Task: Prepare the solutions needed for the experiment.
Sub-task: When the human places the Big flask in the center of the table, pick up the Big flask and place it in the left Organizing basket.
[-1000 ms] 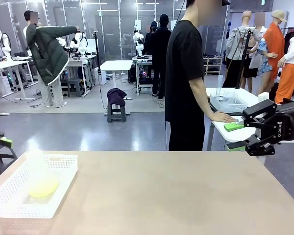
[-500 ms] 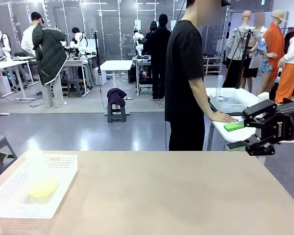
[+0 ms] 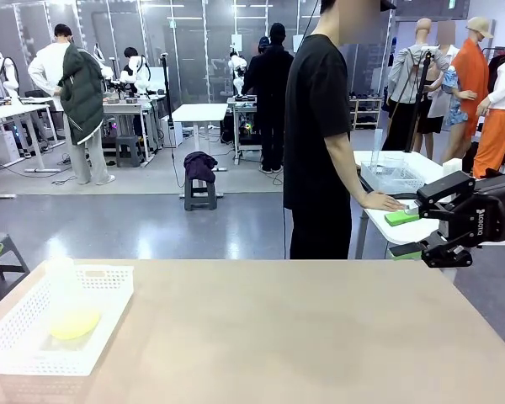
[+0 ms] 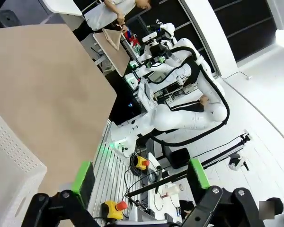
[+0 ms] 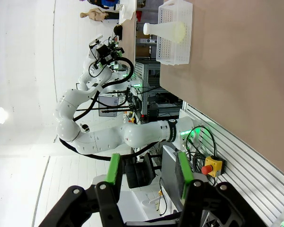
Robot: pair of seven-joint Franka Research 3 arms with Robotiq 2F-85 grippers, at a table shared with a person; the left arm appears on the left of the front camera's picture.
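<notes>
Yellow-green solution (image 3: 74, 321) in frosted flask (image 3: 65, 295), inside white basket (image 3: 109, 316), well apart from part-open empty right claw (image 3: 414, 232) across worktop (image 3: 278, 337), left claw (image 4: 141, 176) wide open, empty

A basket (image 3: 109, 290) sits on the table (image 3: 286, 337) at its left edge, near the robot's side, with a conical flask (image 3: 67, 303) standing upright inside it and the solutions (image 3: 74, 323) pooled in the flask's base. The right gripper (image 3: 408, 233) hangs off the table's far right corner, above its level. A person (image 3: 320, 135) stands beyond the far edge, right of centre, one hand (image 3: 385, 201) resting on a side table (image 3: 387, 227) behind the gripper.
</notes>
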